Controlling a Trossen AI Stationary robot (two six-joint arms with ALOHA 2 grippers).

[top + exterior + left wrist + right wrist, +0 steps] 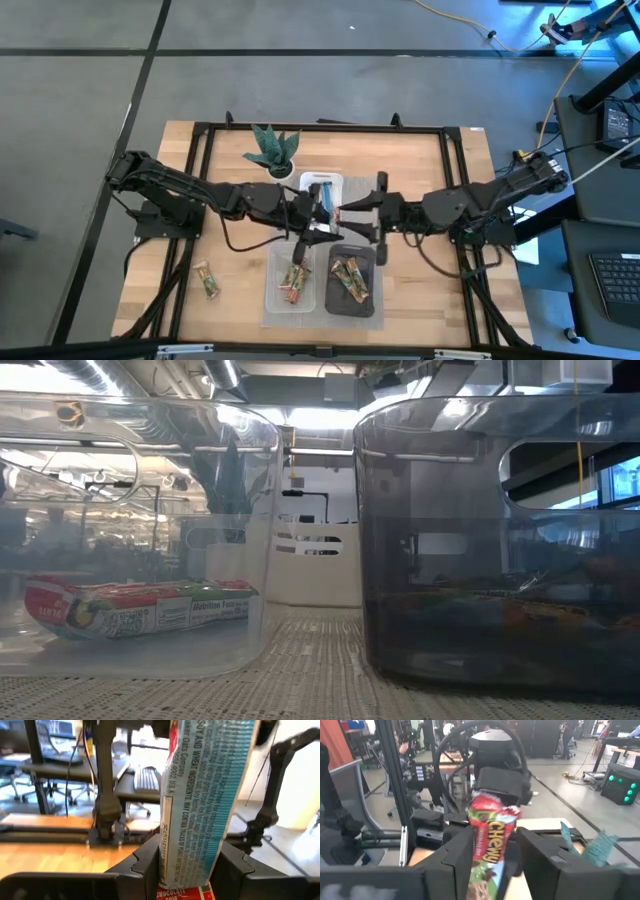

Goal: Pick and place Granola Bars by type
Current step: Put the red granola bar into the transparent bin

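Three trays sit mid-table: a white tray (325, 183) nearest the plant (272, 150), and in front of it a clear tray (272, 285) and a dark tray (352, 305) side by side. The clear tray holds at least two red-and-green bars (295, 282), though their exact count is hard to tell; the low view shows one of them (140, 608) lying flat on its floor. The dark tray holds about two orange-brown bars (350, 280). One more bar (207, 281) lies loose on the wooden table (450, 300), left of the clear tray.

Both arms reach in from the sides, raised high above the table's middle, and meet over the trays. The left gripper (186, 870) pinches a blue-and-white bar (207, 795) upright between its fingers. The right gripper (492, 865) is open and empty, facing the left gripper just beside it.
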